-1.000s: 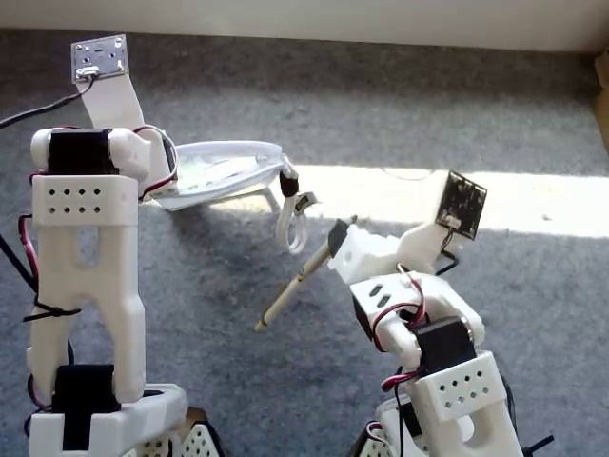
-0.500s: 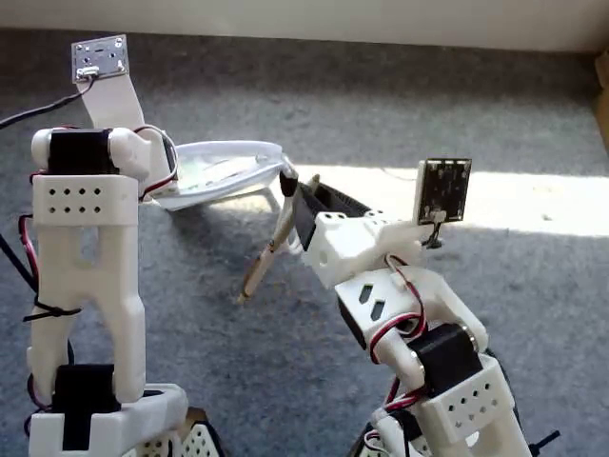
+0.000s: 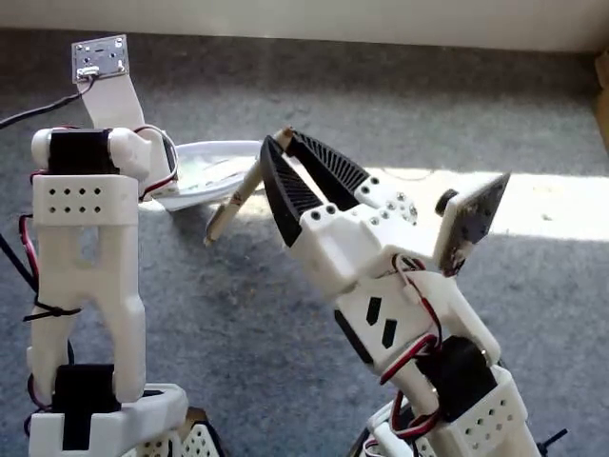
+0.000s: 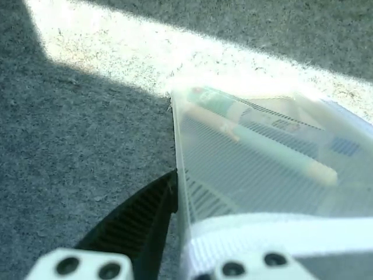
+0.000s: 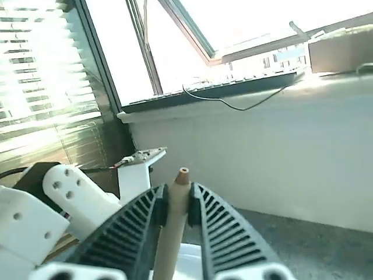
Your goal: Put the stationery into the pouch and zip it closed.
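The translucent white pouch (image 3: 228,164) is held above the grey carpet by the left arm, its mouth facing the right arm. In the left wrist view the pouch (image 4: 262,169) holds a green-capped pen (image 4: 215,102) and a pale pen (image 4: 280,154), and my left gripper (image 4: 178,192) is shut on the pouch's edge. My right gripper (image 3: 282,140) is raised above the carpet, shut on a beige pen (image 3: 233,200). The pen slants down, with its lower end over the pouch's near edge. From the right wrist, the beige pen (image 5: 175,216) stands between the black fingers (image 5: 221,233).
A sunlit strip (image 3: 552,205) crosses the carpet to the right of the pouch. The left arm's white body (image 3: 86,248) stands tall at the left. A pale wall edge runs along the far side.
My right arm has lifted the beige pen off the carpet and swung it left and up, to the pouch's mouth. The left arm and pouch have stayed still.
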Controlling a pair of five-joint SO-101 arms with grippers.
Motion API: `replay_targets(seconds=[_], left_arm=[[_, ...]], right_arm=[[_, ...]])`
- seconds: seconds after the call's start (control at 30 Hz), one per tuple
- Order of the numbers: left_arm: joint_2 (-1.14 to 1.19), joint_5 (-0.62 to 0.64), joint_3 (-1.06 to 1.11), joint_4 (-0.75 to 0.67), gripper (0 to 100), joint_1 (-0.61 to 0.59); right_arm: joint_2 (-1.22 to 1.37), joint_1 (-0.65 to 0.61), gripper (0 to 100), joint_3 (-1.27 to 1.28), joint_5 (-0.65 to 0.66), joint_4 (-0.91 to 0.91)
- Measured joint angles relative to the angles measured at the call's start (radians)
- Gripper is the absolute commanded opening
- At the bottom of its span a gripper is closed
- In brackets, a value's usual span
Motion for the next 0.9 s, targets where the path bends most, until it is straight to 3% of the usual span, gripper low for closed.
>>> replay_targets(seconds=[0.6, 0.9], left_arm=[[0.000, 0.000, 0.000, 0.000, 1, 0.000], [0.000, 0.000, 0.000, 0.000, 1, 0.000]], right_arm=[[0.037, -0.020, 0.5, 0.043, 0.064, -0.417], [0.207, 0.107, 0.5, 0.091, 0.064, -0.583]])
